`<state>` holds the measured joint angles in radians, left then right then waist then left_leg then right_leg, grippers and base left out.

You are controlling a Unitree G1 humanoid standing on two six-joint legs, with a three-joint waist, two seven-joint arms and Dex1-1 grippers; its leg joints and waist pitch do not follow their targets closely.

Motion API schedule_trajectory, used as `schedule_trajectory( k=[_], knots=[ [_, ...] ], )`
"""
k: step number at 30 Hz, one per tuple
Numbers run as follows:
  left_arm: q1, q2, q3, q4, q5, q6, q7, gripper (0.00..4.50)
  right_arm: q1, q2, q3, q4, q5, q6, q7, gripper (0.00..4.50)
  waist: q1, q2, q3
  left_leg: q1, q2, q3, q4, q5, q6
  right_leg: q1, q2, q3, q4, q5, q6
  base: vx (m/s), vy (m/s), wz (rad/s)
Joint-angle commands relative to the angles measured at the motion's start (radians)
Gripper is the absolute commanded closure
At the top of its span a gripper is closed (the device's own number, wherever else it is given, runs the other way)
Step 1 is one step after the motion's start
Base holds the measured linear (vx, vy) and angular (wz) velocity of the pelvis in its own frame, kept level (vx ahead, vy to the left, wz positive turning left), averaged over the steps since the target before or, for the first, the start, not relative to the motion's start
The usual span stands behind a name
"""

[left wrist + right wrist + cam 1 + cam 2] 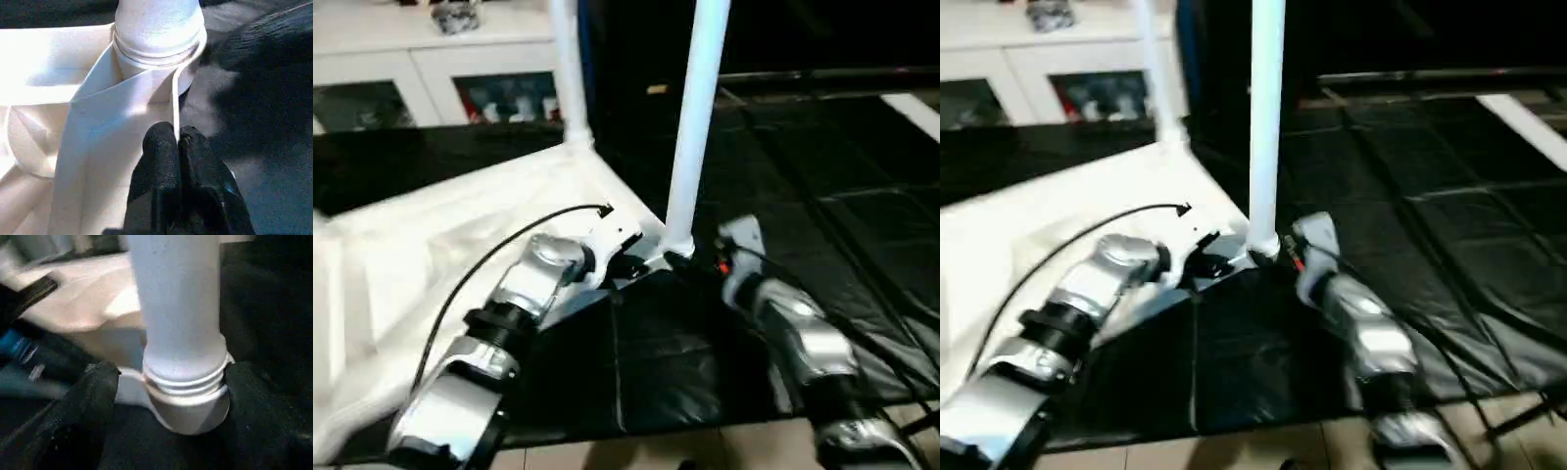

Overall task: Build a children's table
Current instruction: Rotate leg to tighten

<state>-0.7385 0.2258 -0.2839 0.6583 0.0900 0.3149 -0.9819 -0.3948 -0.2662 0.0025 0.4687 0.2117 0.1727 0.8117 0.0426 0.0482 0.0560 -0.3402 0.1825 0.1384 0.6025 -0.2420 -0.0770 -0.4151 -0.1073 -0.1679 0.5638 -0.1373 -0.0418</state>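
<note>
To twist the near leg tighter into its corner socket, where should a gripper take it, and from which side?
Low on the near leg, just above the threads at the corner socket, fingers on opposite sides of the round shaft. Come from the robot's right, over the black mat, where the right gripper already straddles it; the tabletop and left gripper crowd the other side.

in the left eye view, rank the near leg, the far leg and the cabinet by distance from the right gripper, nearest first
1. Near leg: stands upright in the tabletop corner socket right at the right gripper, whose fingers flank its base.
2. Far leg: upright at the corner further back, to the left.
3. Cabinet: against the back, beyond the far leg, on the left.
</note>
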Motion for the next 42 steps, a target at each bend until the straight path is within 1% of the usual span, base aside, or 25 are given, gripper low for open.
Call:
schedule_trajectory(
  k=[1, 2, 3, 4, 6, 7, 10, 11, 12, 14, 15, 16, 18, 19, 20, 22, 24, 25, 26, 28, 30, 33, 34, 38, 42],
  knots=[
    [0.011, 0.016, -0.037, -0.015, 0.004, -0.029, -0.07, 4.5, 0.008, -0.026, 0.006, -0.033, 0.022, 0.007, 0.078, 0.41, 0.006, -0.011, -0.088, -0.016, 0.04, 0.0, -0.051, 0.09, 0.213, 0.082, -0.06, 0.068, -0.033, -0.112, -0.217, 0.0, 0.0, 0.0],
    [0.012, 0.025, -0.044, -0.016, 0.004, -0.04, -0.089, 4.5, 0.01, -0.043, 0.003, -0.041, 0.029, 0.011, 0.102, 0.27, 0.007, -0.014, -0.087, -0.02, 0.039, 0.0, -0.05, 0.094, 0.217, 0.084, -0.059, 0.068, -0.031, -0.109, -0.218, 0.0, 0.0, 0.0],
    [0.012, 0.03, -0.049, -0.014, 0.002, -0.049, -0.103, 4.5, 0.012, -0.055, 0.002, -0.048, 0.037, 0.015, 0.118, 0.17, 0.013, -0.016, -0.084, -0.023, 0.038, 0.003, -0.049, 0.084, 0.22, 0.082, -0.059, 0.069, -0.034, -0.139, -0.213, 0.0, 0.0, 0.0],
    [0.011, 0.034, -0.053, -0.012, 0.0, -0.058, -0.114, 4.5, 0.013, -0.063, 0.0, -0.054, 0.043, 0.02, 0.129, 0.11, 0.016, -0.015, -0.083, -0.022, 0.038, 0.004, -0.05, 0.072, 0.214, 0.081, -0.059, 0.068, -0.037, -0.163, -0.209, 0.0, 0.0, 0.0],
    [0.014, 0.062, -0.079, -0.014, -0.002, -0.097, -0.194, 4.5, 0.01, -0.108, 0.006, -0.075, 0.063, 0.037, 0.202, 0.06, 0.022, -0.015, -0.08, -0.019, 0.038, 0.006, -0.052, 0.033, 0.196, 0.08, -0.059, 0.067, -0.047, -0.237, -0.19, 0.0, 0.0, 0.0],
    [0.018, 0.081, -0.094, -0.02, -0.009, -0.125, -0.259, 4.5, 0.005, -0.14, 0.019, -0.086, 0.07, 0.048, 0.26, 0.02, 0.027, -0.013, -0.079, -0.015, 0.041, 0.009, -0.054, 0.016, 0.179, 0.075, -0.059, 0.069, -0.05, -0.268, -0.18, 0.0, 0.0, 0.0],
    [0.026, 0.103, -0.111, -0.034, -0.023, -0.167, -0.343, 4.5, -0.002, -0.173, 0.044, -0.103, 0.088, 0.077, 0.347, 0.02, 0.035, -0.015, -0.074, -0.012, 0.042, 0.017, -0.057, -0.04, 0.149, 0.073, -0.053, 0.069, -0.056, -0.323, -0.162, 0.0, 0.0, 0.0],
    [0.028, 0.11, -0.118, -0.041, -0.028, -0.177, -0.374, 4.5, -0.007, -0.183, 0.055, -0.107, 0.093, 0.09, 0.375, 0.02, 0.038, -0.018, -0.074, -0.006, 0.045, 0.021, -0.059, -0.06, 0.134, 0.07, -0.054, 0.071, -0.06, -0.348, -0.155, 0.0, 0.0, 0.0],
    [0.029, 0.12, -0.13, -0.051, -0.034, -0.185, -0.415, 4.5, -0.016, -0.194, 0.072, -0.109, 0.093, 0.098, 0.411, 0.02, 0.041, -0.019, -0.073, -0.008, 0.045, 0.021, -0.062, -0.07, 0.123, 0.072, -0.053, 0.071, -0.059, -0.363, -0.149, 0.0, 0.0, 0.0],
    [0.026, 0.129, -0.143, -0.055, -0.036, -0.198, -0.449, 4.5, -0.026, -0.203, 0.093, -0.109, 0.086, 0.096, 0.446, 0.02, 0.048, -0.018, -0.074, -0.003, 0.046, 0.023, -0.063, -0.075, 0.11, 0.068, -0.054, 0.074, -0.058, -0.369, -0.146, 0.0, 0.0, 0.0],
    [0.026, 0.129, -0.144, -0.054, -0.036, -0.2, -0.452, 4.5, -0.028, -0.204, 0.096, -0.109, 0.086, 0.096, 0.45, 0.02, 0.05, -0.019, -0.075, 0.0, 0.048, 0.025, -0.064, -0.07, 0.107, 0.064, -0.052, 0.077, -0.055, -0.353, -0.155, 0.0, 0.0, 0.0],
    [0.02, 0.135, -0.155, -0.044, -0.027, -0.223, -0.466, 4.5, -0.038, -0.208, 0.118, -0.107, 0.082, 0.087, 0.486, 0.02, 0.049, -0.02, -0.075, 0.0, 0.048, 0.026, -0.063, -0.069, 0.107, 0.063, -0.051, 0.079, -0.054, -0.343, -0.16, 0.0, 0.0, 0.0],
    [0.016, 0.137, -0.162, -0.034, -0.02, -0.244, -0.475, 4.5, -0.05, -0.208, 0.137, -0.106, 0.08, 0.089, 0.516, 0.02, 0.05, -0.023, -0.077, 0.0, 0.051, 0.031, -0.063, -0.065, 0.109, 0.063, -0.05, 0.084, -0.046, -0.303, -0.18, 0.0, 0.0, 0.0],
    [0.015, 0.136, -0.162, -0.032, -0.02, -0.249, -0.479, 4.5, -0.056, -0.205, 0.144, -0.103, 0.077, 0.089, 0.525, 0.02, 0.051, -0.024, -0.077, -0.001, 0.05, 0.032, -0.063, -0.064, 0.11, 0.063, -0.05, 0.085, -0.045, -0.3, -0.181, 0.0, 0.0, 0.0],
    [0.015, 0.136, -0.162, -0.031, -0.019, -0.253, -0.485, 4.5, -0.063, -0.203, 0.15, -0.098, 0.077, 0.094, 0.534, 0.19, 0.053, -0.022, -0.078, 0.001, 0.051, 0.033, -0.062, -0.062, 0.109, 0.062, -0.051, 0.086, -0.043, -0.296, -0.183, 0.0, 0.0, 0.0],
    [0.015, 0.135, -0.162, -0.032, -0.019, -0.255, -0.489, 4.5, -0.07, -0.198, 0.154, -0.091, 0.073, 0.093, 0.537, 0.37, 0.054, -0.023, -0.08, 0.0, 0.051, 0.035, -0.062, -0.048, 0.11, 0.062, -0.05, 0.089, -0.038, -0.27, -0.191, 0.0, 0.0, 0.0],
    [0.015, 0.134, -0.162, -0.033, -0.019, -0.257, -0.493, 4.5, -0.082, -0.189, 0.161, -0.075, 0.072, 0.1, 0.547, 0.48, 0.053, -0.029, -0.081, -0.009, 0.05, 0.034, -0.06, -0.031, 0.114, 0.067, -0.05, 0.088, -0.033, -0.252, -0.192, 0.0, 0.0, 0.0],
    [0.015, 0.134, -0.162, -0.033, -0.019, -0.257, -0.493, 4.5, -0.082, -0.189, 0.161, -0.075, 0.072, 0.1, 0.547, 0.48, 0.055, -0.027, -0.083, -0.011, 0.049, 0.033, -0.06, -0.022, 0.115, 0.069, -0.052, 0.088, -0.032, -0.252, -0.19, 0.0, 0.0, 0.0],
    [0.016, 0.133, -0.163, -0.034, -0.02, -0.259, -0.494, 4.5, -0.088, -0.186, 0.166, -0.066, 0.073, 0.101, 0.552, 0.74, 0.055, -0.029, -0.084, -0.013, 0.049, 0.033, -0.058, -0.008, 0.118, 0.069, -0.052, 0.088, -0.03, -0.246, -0.187, 0.0, 0.0, 0.0],
    [0.018, 0.131, -0.165, -0.032, -0.021, -0.265, -0.492, 4.5, -0.099, -0.185, 0.177, -0.05, 0.076, 0.107, 0.57, 0.78, 0.057, -0.03, -0.083, -0.012, 0.049, 0.035, -0.056, 0.0, 0.125, 0.065, -0.053, 0.089, -0.031, -0.245, -0.188, 0.0, 0.0, 0.0],
    [0.018, 0.131, -0.165, -0.031, -0.021, -0.267, -0.491, 4.5, -0.1, -0.186, 0.179, -0.048, 0.077, 0.108, 0.575, 1.05, 0.057, -0.029, -0.083, -0.015, 0.049, 0.034, -0.057, 0.001, 0.124, 0.068, -0.053, 0.088, -0.031, -0.25, -0.186, 0.0, 0.0, 0.0],
    [0.019, 0.13, -0.163, -0.024, -0.019, -0.275, -0.487, 4.5, -0.103, -0.189, 0.185, -0.045, 0.08, 0.114, 0.594, 1.19, 0.057, -0.031, -0.084, -0.016, 0.048, 0.033, -0.056, 0.0, 0.12, 0.069, -0.053, 0.087, -0.032, -0.259, -0.175, 0.0, 0.0, 0.0],
    [0.019, 0.13, -0.163, -0.024, -0.019, -0.276, -0.487, 4.5, -0.103, -0.19, 0.187, -0.044, 0.081, 0.117, 0.599, 1.41, 0.057, -0.032, -0.084, -0.016, 0.048, 0.033, -0.056, 0.003, 0.121, 0.069, -0.053, 0.087, -0.031, -0.255, -0.175, 0.0, 0.0, 0.0],
    [0.022, 0.131, -0.162, -0.023, -0.018, -0.278, -0.485, 4.5, -0.101, -0.194, 0.192, -0.047, 0.081, 0.126, 0.613, 1.64, 0.058, -0.033, -0.085, -0.018, 0.047, 0.033, -0.055, 0.011, 0.122, 0.07, -0.053, 0.087, -0.031, -0.256, -0.171, 0.0, 0.0, 0.0],
    [0.023, 0.13, -0.162, -0.021, -0.017, -0.28, -0.482, 4.5, -0.098, -0.196, 0.195, -0.05, 0.08, 0.133, 0.628, 2.01, 0.058, -0.033, -0.085, -0.018, 0.048, 0.032, -0.054, 0.019, 0.124, 0.07, -0.052, 0.086, -0.03, -0.253, -0.17, 0.0, 0.0, 0.0]
  ],
)
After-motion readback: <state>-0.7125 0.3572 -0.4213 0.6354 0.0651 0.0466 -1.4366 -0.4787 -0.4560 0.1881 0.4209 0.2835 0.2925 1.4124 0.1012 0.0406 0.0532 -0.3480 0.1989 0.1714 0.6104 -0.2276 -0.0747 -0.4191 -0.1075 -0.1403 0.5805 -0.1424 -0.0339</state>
